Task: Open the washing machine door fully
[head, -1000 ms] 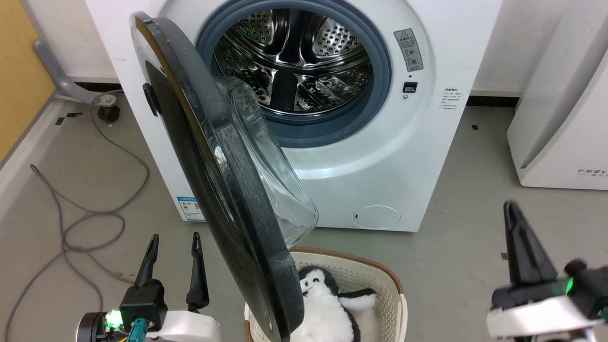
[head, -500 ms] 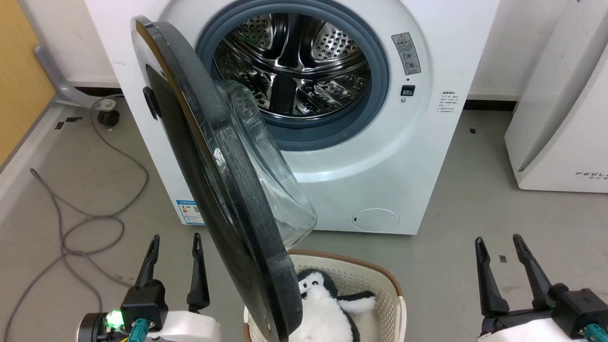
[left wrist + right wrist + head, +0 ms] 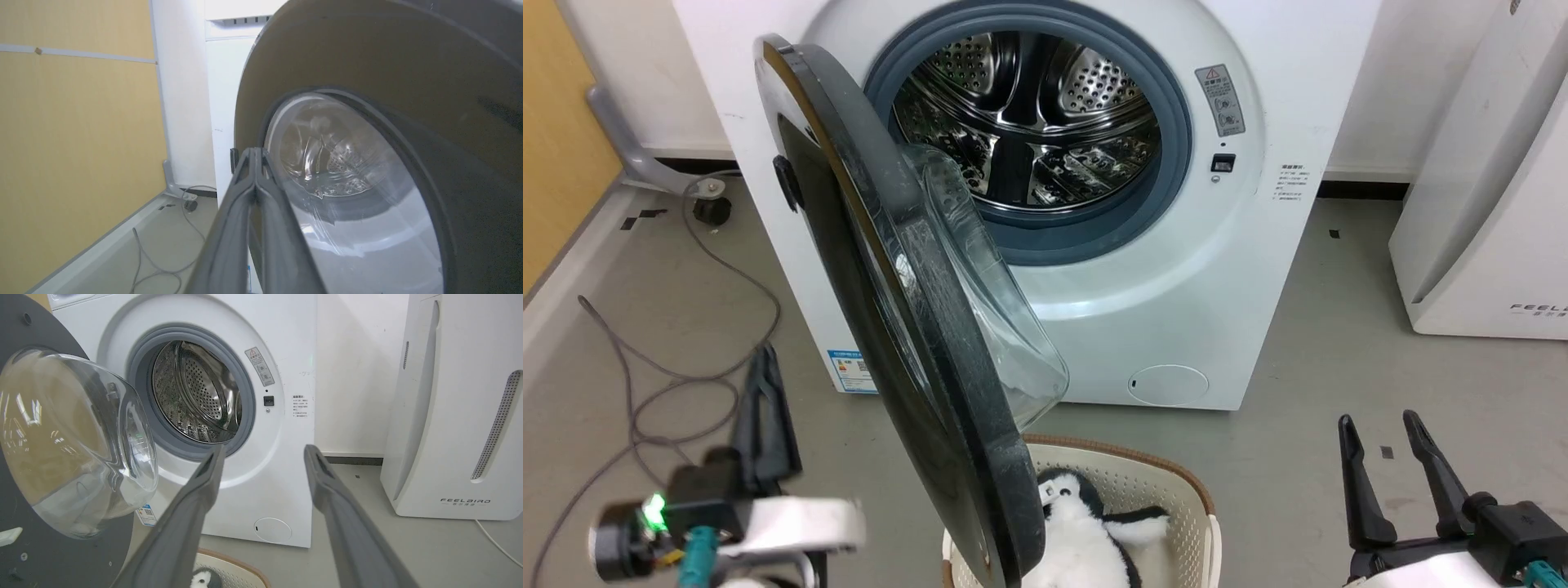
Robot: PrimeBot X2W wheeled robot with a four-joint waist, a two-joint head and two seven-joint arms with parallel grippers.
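The washing machine [image 3: 1176,269] stands with its steel drum [image 3: 1029,122] exposed. The washing machine door [image 3: 915,343] hangs swung out on its left hinge, edge-on toward me, its glass bowl [image 3: 988,294] facing right. My left gripper [image 3: 764,392], blurred, is shut and empty on the floor side, left of the door's glossy outer face and apart from it. In the left wrist view the left gripper [image 3: 254,150] points along the door [image 3: 408,61]. My right gripper [image 3: 1376,420] is open at the lower right, far from the door. The right wrist view has the right gripper [image 3: 265,448] facing the machine [image 3: 286,355] and the door's bowl [image 3: 73,437].
A cream basket [image 3: 1176,474] holding a penguin plush [image 3: 1078,531] sits under the door's lower edge. A grey cable [image 3: 645,392] loops on the floor at left. A white FEELBIRD appliance [image 3: 1486,204] stands at right. A yellow panel [image 3: 556,122] lines the left.
The left gripper has shut its fingers and shifted left, blurred by motion. The right gripper sank and opened at the lower right a second ago and has held open since. The door stands as before.
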